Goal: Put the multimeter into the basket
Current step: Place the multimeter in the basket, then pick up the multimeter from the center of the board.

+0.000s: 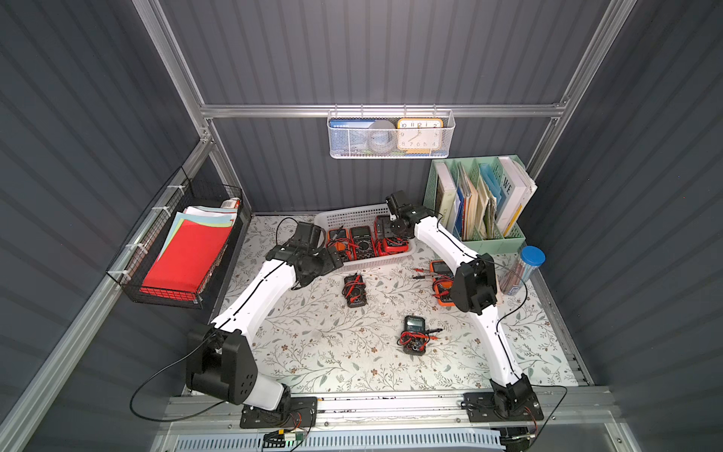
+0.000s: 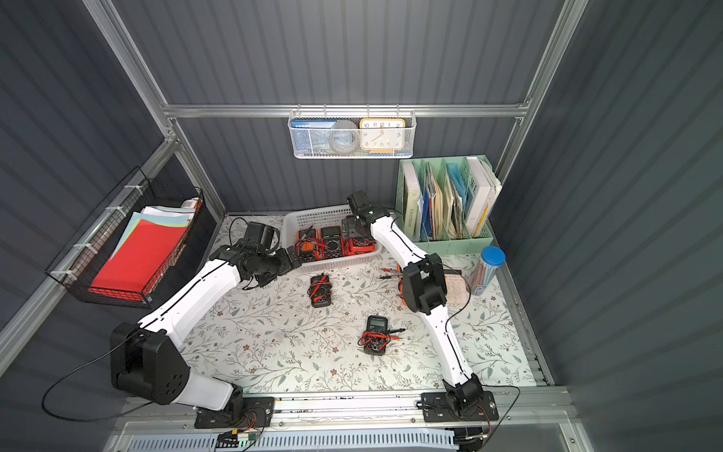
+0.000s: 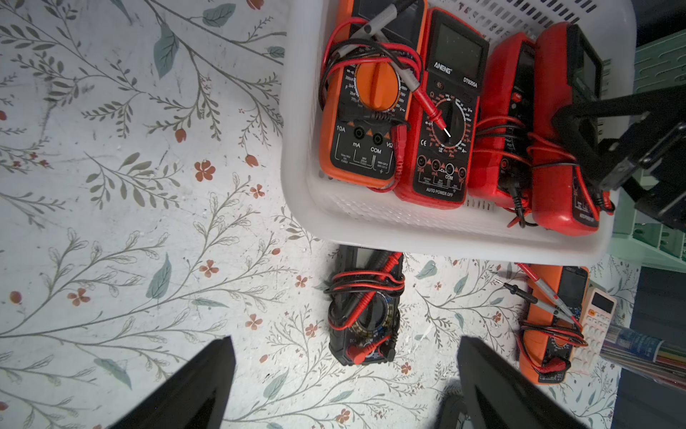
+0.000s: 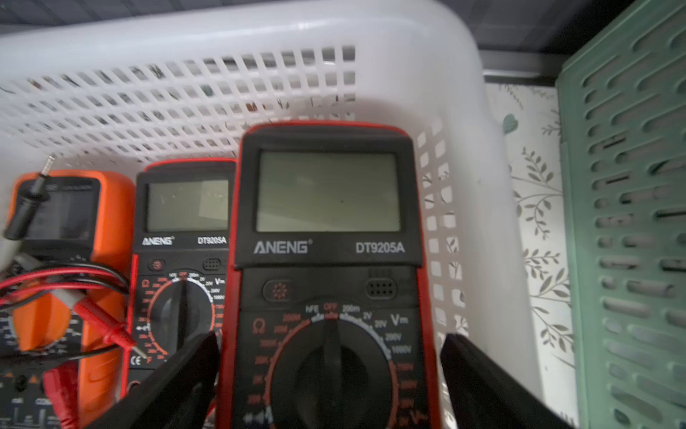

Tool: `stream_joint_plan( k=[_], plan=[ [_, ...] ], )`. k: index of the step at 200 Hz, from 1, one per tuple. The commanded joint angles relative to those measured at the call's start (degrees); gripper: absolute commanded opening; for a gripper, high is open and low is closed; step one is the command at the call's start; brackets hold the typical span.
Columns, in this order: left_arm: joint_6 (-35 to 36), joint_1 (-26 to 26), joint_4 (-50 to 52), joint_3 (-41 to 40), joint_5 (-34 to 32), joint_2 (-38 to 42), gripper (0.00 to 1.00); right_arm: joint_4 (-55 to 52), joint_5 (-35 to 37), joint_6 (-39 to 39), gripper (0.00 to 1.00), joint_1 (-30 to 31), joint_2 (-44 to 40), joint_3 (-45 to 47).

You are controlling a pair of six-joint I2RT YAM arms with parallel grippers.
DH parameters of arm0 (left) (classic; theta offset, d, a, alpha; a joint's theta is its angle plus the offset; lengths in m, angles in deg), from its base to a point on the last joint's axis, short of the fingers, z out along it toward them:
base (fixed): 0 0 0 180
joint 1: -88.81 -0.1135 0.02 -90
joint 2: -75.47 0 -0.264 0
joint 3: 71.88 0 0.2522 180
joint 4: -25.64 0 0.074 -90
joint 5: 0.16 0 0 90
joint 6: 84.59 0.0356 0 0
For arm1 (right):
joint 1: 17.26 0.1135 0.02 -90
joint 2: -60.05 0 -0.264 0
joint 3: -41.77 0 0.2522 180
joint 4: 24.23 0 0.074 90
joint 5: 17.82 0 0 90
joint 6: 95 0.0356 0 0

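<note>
Bench (image 1: 313, 352), nearest: a black meter (image 1: 414, 335) is seen lying loose, face up. Farther in, a second black meter (image 1: 355, 290) and an orange meter (image 1: 441, 274) are laid apart. Left tool (image 3: 343, 343) is held released, empty, above the bench just beside the basket (image 1: 344, 219). Four meters are lodged in the basket; the rightmost red meter (image 4: 326, 223) is straddled by the right tool (image 4: 329, 338), fingers (image 4: 482, 390) spread, unclamped.
</note>
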Motion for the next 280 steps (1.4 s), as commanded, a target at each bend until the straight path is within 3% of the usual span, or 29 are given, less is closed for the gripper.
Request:
stream_joint_plan(
  k=[1, 23, 93, 176, 280],
  plan=[
    [-0.4, 0.6, 0.9, 0.8, 0.1, 0.8, 0.99, -2.5, 1.1, -0.8, 0.99, -0.4, -0.8, -3.6],
    [-0.3, 0.7, 1.1, 0.8, -0.1, 0.9, 0.99, 2.6, 0.4, 0.4, 0.99, -0.5, -5.1, 2.8],
    [0.7, 2.2, 1.4, 1.5, -1.3, 0.9, 0.99, 4.3, -0.7, 2.6, 0.99, -0.4, -13.8, 7.7],
    [1.0, 13.5, -1.0, 0.2, -5.9, 2.6, 0.99, 11.8, -1.2, 7.2, 0.99, -2.6, -37.0, 38.0],
    [-2.5, 21.7, -4.8, -3.0, -5.9, -0.1, 0.99, 11.7, 0.8, 5.3, 0.99, -8.4, -52.0, 71.0]
  ],
)
